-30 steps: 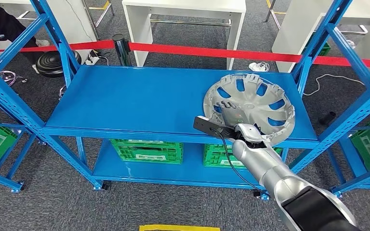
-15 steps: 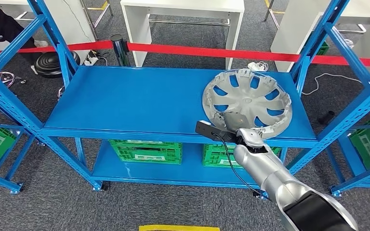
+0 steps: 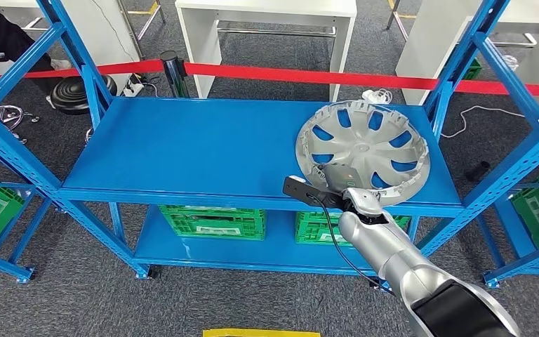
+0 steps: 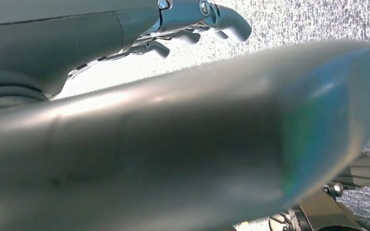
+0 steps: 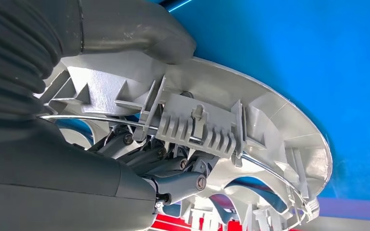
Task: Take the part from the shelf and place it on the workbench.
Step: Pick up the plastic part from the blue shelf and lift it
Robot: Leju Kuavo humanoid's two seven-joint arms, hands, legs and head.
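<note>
In the head view, we saw that the silver wheel cover (image 3: 363,152) had shifted little over the last second: it sat a touch flatter and farther from the front edge of the blue shelf (image 3: 203,144), at the shelf's right end, hollow side up. Our right hand (image 3: 354,199) had stayed at the cover's near rim, at the shelf's front edge, and the silver forearm had drawn slightly lower in the picture. The arm rose from the lower right corner toward the shelf, a black cable looping beside the wrist. Green crates (image 3: 214,220) stood on the lower shelf, and a red barrier tape (image 3: 309,74) ran behind the rack.

In the left wrist view, our left hand (image 4: 192,21) hung over grey carpet with its dark fingers loosely curled and nothing between them; a blurred grey part covered most of the frame.

In the right wrist view, our right hand (image 5: 139,96) grasped the wheel cover (image 5: 250,125) by its rim: the thick grey thumb pressed on one side of the rim and the darker fingers (image 5: 173,166) hooked under the other side, against the ribbed clips. The blue shelf (image 5: 318,57) lay just behind the cover.
</note>
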